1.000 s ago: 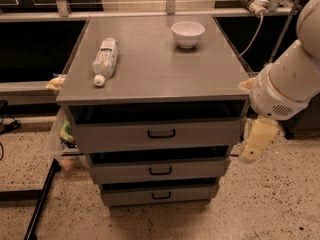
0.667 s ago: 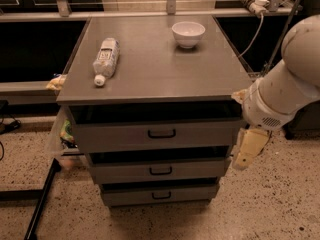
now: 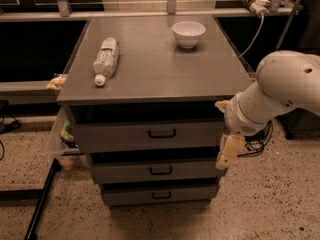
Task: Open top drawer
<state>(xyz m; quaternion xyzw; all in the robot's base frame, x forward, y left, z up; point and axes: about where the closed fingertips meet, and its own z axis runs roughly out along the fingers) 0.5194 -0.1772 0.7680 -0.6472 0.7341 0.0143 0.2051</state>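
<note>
Top drawer (image 3: pixel 115 136) just left of pincer (image 3: pixel 229 151), which hangs beside drawer's right end, apart from handle (image 3: pixel 161 133); pincer state: open

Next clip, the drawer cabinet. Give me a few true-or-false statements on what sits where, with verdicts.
1. The bottle lies on its side on the cabinet top. True.
2. The bowl sits in the top drawer. False: it stands on the cabinet top.
3. The gripper grips the top drawer's handle. False: it hangs beside the cabinet's right edge as seen, away from the handle.
4. The bottle is left of the bowl as seen. True.
</note>
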